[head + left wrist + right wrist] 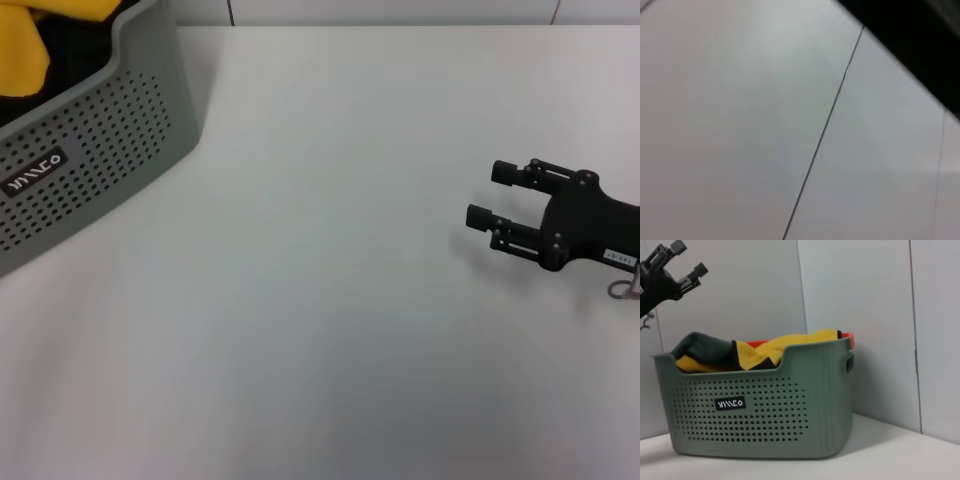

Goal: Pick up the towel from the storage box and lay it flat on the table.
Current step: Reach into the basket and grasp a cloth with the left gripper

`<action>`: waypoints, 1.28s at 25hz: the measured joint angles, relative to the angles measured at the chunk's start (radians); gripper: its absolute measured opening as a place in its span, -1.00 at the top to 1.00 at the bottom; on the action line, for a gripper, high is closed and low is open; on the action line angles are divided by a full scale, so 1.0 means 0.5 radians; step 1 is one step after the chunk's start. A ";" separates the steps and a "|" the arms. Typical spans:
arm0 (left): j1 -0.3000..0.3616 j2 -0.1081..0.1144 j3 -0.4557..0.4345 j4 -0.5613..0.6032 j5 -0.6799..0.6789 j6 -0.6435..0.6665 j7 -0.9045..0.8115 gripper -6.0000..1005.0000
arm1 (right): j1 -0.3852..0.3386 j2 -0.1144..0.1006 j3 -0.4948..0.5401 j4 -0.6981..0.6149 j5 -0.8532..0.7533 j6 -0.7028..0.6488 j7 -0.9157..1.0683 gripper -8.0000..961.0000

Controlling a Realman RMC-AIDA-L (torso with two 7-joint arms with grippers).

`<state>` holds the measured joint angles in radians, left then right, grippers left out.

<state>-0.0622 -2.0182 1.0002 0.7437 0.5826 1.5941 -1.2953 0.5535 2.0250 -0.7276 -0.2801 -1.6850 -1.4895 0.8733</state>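
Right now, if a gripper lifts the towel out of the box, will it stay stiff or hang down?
The towel lies bunched in folds inside the storage box, so it probably droops. It looks fleecy, likely light and easy to grip.

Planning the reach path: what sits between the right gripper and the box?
Nothing: in the head view only bare table separates the open right gripper from the box.

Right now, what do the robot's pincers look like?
The right pincer, over the table, is matte black, with two jointed fingers ending in square blocky tips. It has a white label on its body and a grey metal loop beside that. The left pincer, up near the basket, is the same black with blocky tips.
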 joint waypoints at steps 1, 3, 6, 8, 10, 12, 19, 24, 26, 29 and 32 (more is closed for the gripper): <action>0.026 -0.012 -0.024 0.119 0.102 -0.112 -0.082 -0.60 | 0.006 0.000 -0.001 0.001 0.000 0.005 0.000 -0.37; 0.072 -0.051 -0.090 0.352 0.336 -0.301 -0.238 -0.59 | 0.012 0.000 -0.004 0.002 0.000 0.010 -0.001 -0.37; 0.135 -0.139 -0.229 0.694 0.696 -0.522 -0.476 -0.59 | 0.018 0.000 -0.009 -0.005 0.000 0.011 -0.001 -0.37; 0.183 -0.163 -0.297 0.870 0.885 -0.634 -0.639 -0.58 | 0.034 0.000 -0.013 0.002 0.001 0.015 -0.001 -0.37; 0.222 -0.162 -0.318 0.965 0.979 -0.688 -0.734 -0.58 | 0.045 0.000 -0.016 0.009 0.001 0.024 -0.001 -0.37; 0.248 -0.161 -0.341 1.017 1.040 -0.724 -0.771 -0.58 | 0.047 0.000 -0.017 0.010 0.001 0.025 -0.001 -0.37; 0.395 -0.164 -0.385 1.268 1.280 -0.756 -0.862 -0.56 | 0.046 0.004 -0.020 0.012 0.000 0.023 -0.001 -0.37; 0.507 -0.164 -0.474 1.352 1.367 -0.751 -0.864 -0.55 | 0.037 0.005 -0.021 0.015 -0.008 0.021 0.003 -0.37; 0.528 -0.164 -0.507 1.339 1.382 -0.746 -0.860 -0.55 | 0.035 0.006 -0.020 0.017 -0.009 0.011 0.001 -0.37; 0.529 -0.159 -0.522 1.307 1.475 -0.742 -0.856 -0.54 | 0.034 0.006 -0.020 0.032 -0.005 0.006 -0.002 -0.37; 0.501 -0.158 -0.526 1.271 1.587 -0.747 -0.855 -0.54 | 0.036 0.006 -0.020 0.040 -0.003 -0.034 -0.002 -0.37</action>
<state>0.1885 -2.0971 0.7373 1.3790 1.3764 1.2208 -1.7227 0.5715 2.0280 -0.7378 -0.2602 -1.6867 -1.5064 0.8724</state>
